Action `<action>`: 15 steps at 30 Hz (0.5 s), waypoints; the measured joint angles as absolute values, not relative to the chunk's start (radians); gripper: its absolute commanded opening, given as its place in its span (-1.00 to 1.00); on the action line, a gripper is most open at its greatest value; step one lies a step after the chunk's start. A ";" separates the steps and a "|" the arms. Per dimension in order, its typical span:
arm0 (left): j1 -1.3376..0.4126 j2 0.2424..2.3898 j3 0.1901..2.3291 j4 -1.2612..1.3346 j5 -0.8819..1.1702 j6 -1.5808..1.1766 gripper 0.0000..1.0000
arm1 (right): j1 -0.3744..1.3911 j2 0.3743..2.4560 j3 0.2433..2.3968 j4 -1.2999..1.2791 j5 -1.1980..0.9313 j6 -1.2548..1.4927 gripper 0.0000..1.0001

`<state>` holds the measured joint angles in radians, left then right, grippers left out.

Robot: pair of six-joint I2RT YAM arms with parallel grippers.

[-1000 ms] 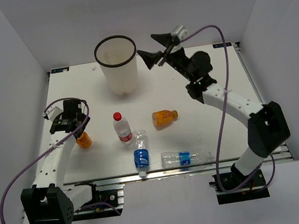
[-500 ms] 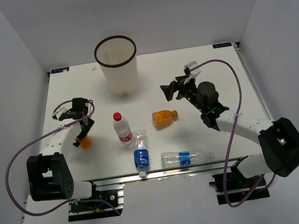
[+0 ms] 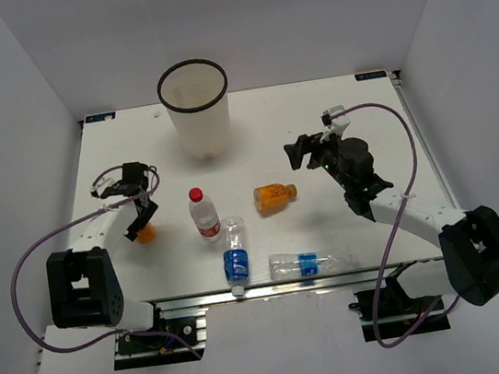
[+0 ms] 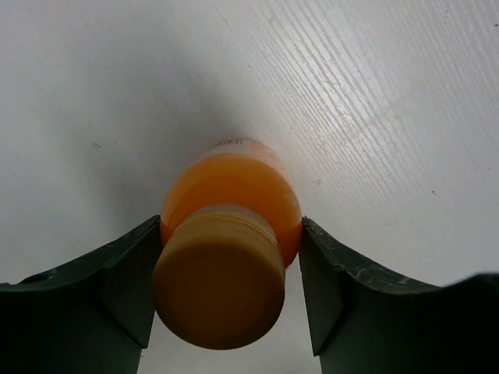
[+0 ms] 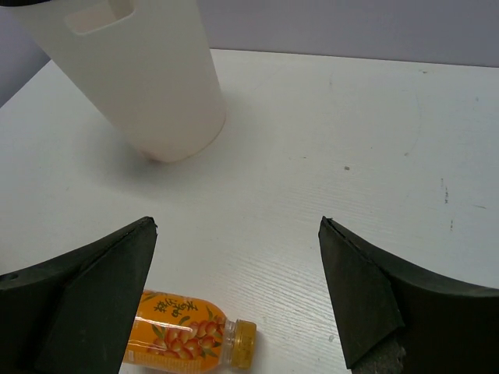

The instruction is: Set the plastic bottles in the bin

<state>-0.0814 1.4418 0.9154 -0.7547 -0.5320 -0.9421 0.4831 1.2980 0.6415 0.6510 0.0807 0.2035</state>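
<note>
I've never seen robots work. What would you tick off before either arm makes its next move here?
1. Left gripper pressed against both sides of the upright orange bottle: ok.
2. Grip firm enough to lift that bottle: cannot tell.
3. Right gripper open, above the lying orange bottle: ok.
4. Lying orange bottle centred between the right gripper's jaws: not ok, it sits off toward one side.
5. Bin upright at the back, mouth open: ok.

Bright, even, diffuse light; soft faint shadows on the white table (image 3: 132,148); close-up orange bottle (image 4: 230,187) slightly blurred.
</note>
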 measured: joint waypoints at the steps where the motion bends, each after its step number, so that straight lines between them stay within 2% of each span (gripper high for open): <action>1: -0.081 1.442 0.918 -0.754 -0.527 -0.933 -0.82 | 0.481 1.285 0.638 0.644 0.087 0.204 0.79; 2: -0.081 1.442 0.925 -0.755 -0.519 -0.923 -0.95 | 0.479 1.272 0.636 0.632 0.095 0.204 0.79; 3: -0.081 1.441 0.939 -0.755 -0.514 -0.909 -1.00 | 0.477 1.260 0.635 0.628 0.102 0.204 0.79; 7: -0.080 1.419 1.049 -0.698 -0.472 -0.840 -1.00 | 0.436 1.220 0.621 0.604 0.117 0.229 0.79; 15: -0.083 1.356 1.291 -0.267 -0.162 -0.660 -0.97 | 0.384 1.205 0.592 0.522 0.107 0.258 0.79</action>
<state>-0.0830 1.3560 1.2907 -0.2668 -0.1623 -0.6601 0.3836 1.2053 0.5922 0.5220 0.1070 0.2584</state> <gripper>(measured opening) 0.729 0.896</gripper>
